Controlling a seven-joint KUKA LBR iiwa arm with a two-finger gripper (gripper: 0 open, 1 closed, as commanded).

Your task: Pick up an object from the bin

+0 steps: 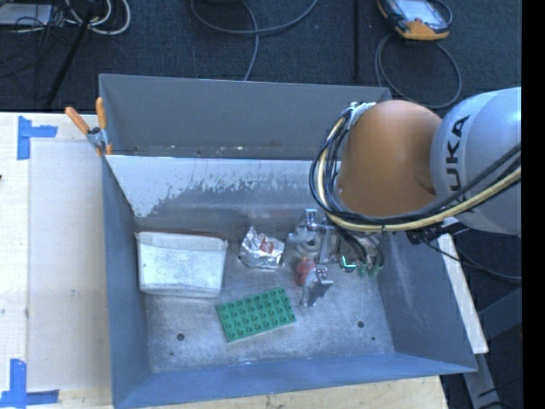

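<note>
My gripper [310, 265] is low over the middle of the bin floor, right of centre, and stands open. One finger [306, 235] lies toward the back wall and the other [318, 291] toward the front. A small reddish thing [304, 271] lies on the floor in the gap between them, and I cannot tell whether either finger touches it. A crumpled silver foil wrapper [261, 249] with a red spot sits just left of the gripper. A flat green studded building plate [255, 314] lies in front of it, toward the near wall.
A white rectangular block [180, 263] rests on the left part of the floor. The arm with its orange cover and cables hangs over the bin's right side, hiding the floor beneath it.
</note>
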